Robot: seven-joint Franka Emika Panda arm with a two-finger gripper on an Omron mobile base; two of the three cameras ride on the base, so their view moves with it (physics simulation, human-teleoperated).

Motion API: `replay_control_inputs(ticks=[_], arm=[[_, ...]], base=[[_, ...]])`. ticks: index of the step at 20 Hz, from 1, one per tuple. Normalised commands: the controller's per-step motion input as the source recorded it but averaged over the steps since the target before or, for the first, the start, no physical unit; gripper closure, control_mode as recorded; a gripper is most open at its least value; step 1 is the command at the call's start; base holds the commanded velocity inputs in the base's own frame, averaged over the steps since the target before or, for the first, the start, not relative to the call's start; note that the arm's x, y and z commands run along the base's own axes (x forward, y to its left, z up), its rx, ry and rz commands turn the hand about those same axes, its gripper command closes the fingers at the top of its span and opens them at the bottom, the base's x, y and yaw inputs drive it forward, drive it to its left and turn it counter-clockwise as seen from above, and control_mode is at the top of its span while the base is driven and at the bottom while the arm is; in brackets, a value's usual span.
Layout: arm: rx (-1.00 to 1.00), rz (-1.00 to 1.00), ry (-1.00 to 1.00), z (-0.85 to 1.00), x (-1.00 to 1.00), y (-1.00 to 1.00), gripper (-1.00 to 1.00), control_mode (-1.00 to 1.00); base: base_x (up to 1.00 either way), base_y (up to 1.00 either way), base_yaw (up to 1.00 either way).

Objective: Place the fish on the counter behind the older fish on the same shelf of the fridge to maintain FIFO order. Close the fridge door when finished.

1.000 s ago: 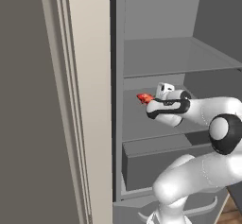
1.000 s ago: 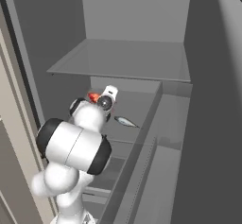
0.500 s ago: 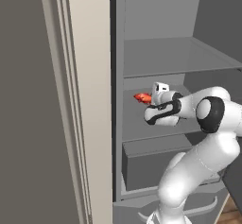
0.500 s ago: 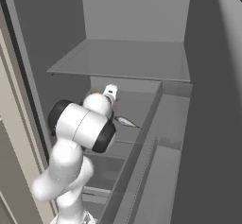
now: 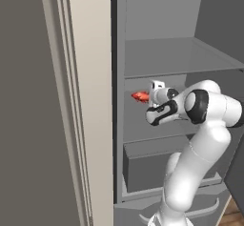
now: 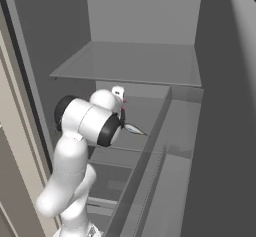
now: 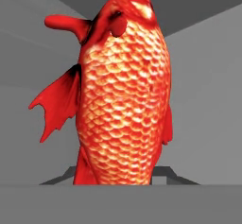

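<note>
Arm has swung deeper into the fridge (image 5: pixel 190 10) since a second ago; gripper (image 5: pixel 151 95) pinches red fish (image 7: pixel 125 90), carried toward 10 o'clock. Older silver fish (image 6: pixel 134 129) waits on same shelf (image 6: pixel 145 112); release comes next.

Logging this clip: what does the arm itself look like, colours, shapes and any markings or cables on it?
The arm is glossy white, built of rounded, bulbous tubular links with dark grey to black bands and round caps at the joints. The wrist ends in a small white boxy block above the pincer, which sits on a darker mount. No loose cables, logos or labels can be made out at this resolution.
</note>
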Motion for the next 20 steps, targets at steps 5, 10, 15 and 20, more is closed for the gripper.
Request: replay_control_inputs(ticks=[5, 10, 15, 20], arm=[[-0.03, 0.05, 0.02, -0.05, 0.31, 0.0, 1.0, -1.0], [-0.01, 0.04, 0.0, -0.21, 0.25, -0.01, 1.0, -1.0], [-0.01, 0.06, 0.0, -0.3, 0.22, -0.03, 1.0, -1.0], [-0.02, 0.06, 0.0, -0.38, 0.2, -0.02, -1.0, -1.0]], base=[[0.0, 0.0, 0.0], [0.0, 0.0, 0.0], [0.0, 0.0, 0.0], [0.0, 0.0, 0.0]])
